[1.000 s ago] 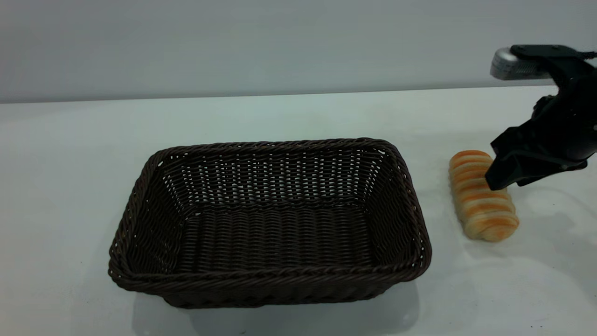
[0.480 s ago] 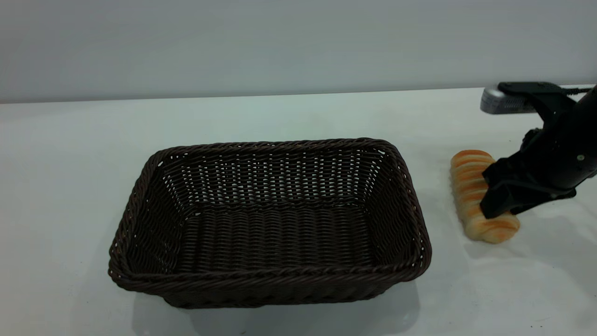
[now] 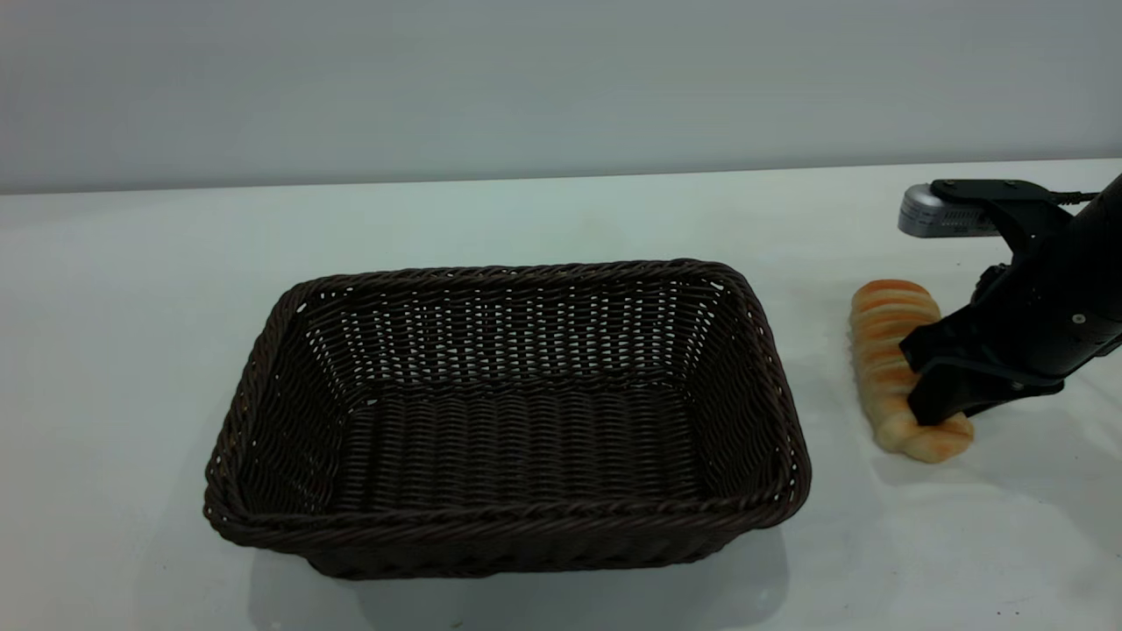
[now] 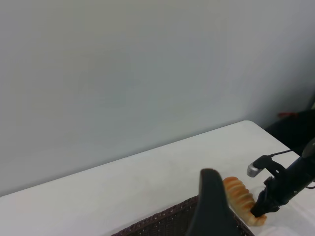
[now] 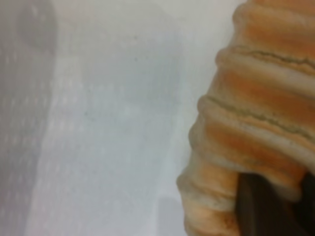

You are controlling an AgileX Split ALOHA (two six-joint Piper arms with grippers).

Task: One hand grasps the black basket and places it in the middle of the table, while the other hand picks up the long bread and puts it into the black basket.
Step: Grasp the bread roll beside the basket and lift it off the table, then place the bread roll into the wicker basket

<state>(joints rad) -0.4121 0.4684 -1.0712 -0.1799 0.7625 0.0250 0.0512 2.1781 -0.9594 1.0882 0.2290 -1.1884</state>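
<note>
1. The right gripper [image 3: 933,399] is low over the near half of the long bread [image 3: 903,368], its black fingers straddling the roll. One finger shows in front, while the other is hidden behind the loaf. They look set on the crust, and they are squeezing it rather than only resting against it. In the right wrist view a dark finger [image 5: 258,206] presses right at the ridged crust.
2. The left gripper [image 4: 211,206] is out of the exterior view. Only one dark finger shows in its own wrist camera, above the basket's rim, so whether it is spread or closed cannot be told.
3. To do this step well, I judge that the squeeze should be gentle and across the roll's narrow width, since the bread looks soft and would dent. The grip sits toward one end, so the far end may droop on lifting. Lift straight up, high enough to pass over the braided rim just beside it.
4. The table [image 3: 561,219] is white, smooth and flat.
5. The black basket [image 3: 508,526] sits near the table's middle. It is a dark woven rectangle with sloping openwork walls and a braided rim, and nothing lies inside it.
6. The bread lies on the table just beside the basket's right wall, apart from it. It is oblong and golden-orange, with pale crosswise ridges.
</note>
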